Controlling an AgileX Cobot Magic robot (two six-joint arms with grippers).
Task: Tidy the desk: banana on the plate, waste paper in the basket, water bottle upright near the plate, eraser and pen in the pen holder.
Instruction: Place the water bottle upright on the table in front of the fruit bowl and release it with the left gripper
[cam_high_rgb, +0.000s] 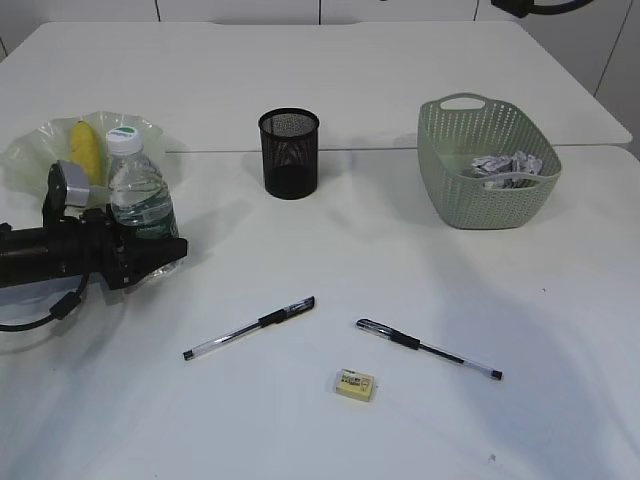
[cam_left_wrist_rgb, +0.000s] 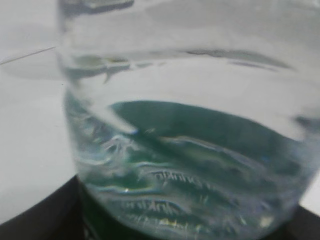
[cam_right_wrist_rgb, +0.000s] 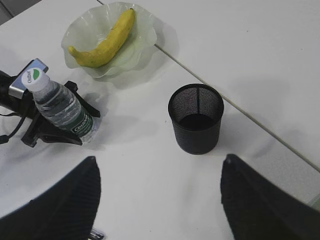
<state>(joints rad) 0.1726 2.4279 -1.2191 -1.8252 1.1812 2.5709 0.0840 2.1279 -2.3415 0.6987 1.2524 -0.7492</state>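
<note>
Clearly the step in hand is setting the water bottle (cam_high_rgb: 140, 195) upright near the plate (cam_high_rgb: 30, 150): it stands on its base on the counter (cam_high_rgb: 400, 250) at the far left, just beside the plate that carries the banana (cam_high_rgb: 86, 148). The left end effector (cam_right_wrist_rgb: 62, 125) has its jaws on either side of the bottle's lower body; whether they grip it or have let go I cannot tell. To do this well, I judge the jaws should spread evenly and draw straight back, low and level, so neither finger drags the label and tips the bottle toward the plate. The right end effector (cam_right_wrist_rgb: 160, 200) hangs wide open and empty above the pen holder (cam_high_rgb: 289, 152). The waste paper (cam_high_rgb: 508, 166) lies in the basket (cam_high_rgb: 470, 190); two pens (cam_high_rgb: 250, 328) and the eraser (cam_high_rgb: 354, 384) lie near the front.
</note>
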